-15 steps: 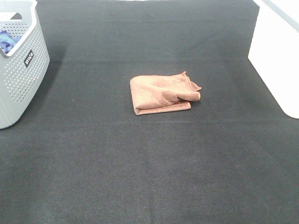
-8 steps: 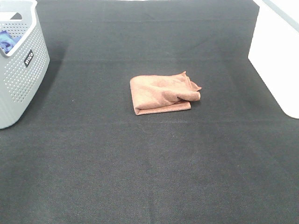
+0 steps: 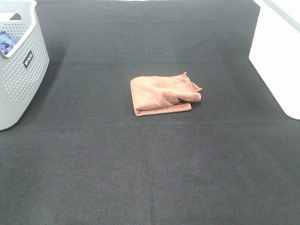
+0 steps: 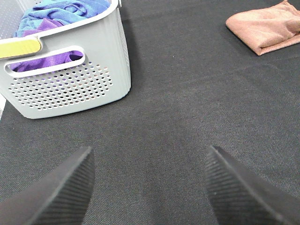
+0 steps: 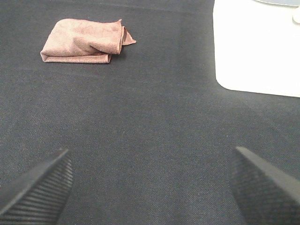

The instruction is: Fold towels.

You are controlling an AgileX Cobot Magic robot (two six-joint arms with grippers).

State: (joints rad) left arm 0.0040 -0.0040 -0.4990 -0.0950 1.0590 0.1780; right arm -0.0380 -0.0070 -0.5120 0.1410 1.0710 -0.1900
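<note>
Both tools are spread wide and hold nothing. On the left tool [image 4: 147,187], two dark fingers [image 4: 51,190] sit far apart over the black surface [image 3: 150,178], and it is the same for the right tool [image 5: 150,187]. The reddish-brown towel [image 3: 163,95] lies well in front of both tools, out on the surface, and neither one touches it. It looks folded into a small, thick pad, but one corner sticks out and the top layer bulges, so the fold is not neat. I think the folding is mostly still to be done. Close ahead of the left tool stands a gray basket [image 4: 70,84] with blue and purple cloths [image 4: 61,11] inside. Ahead of the right tool sits a white box [image 5: 255,47].
</note>
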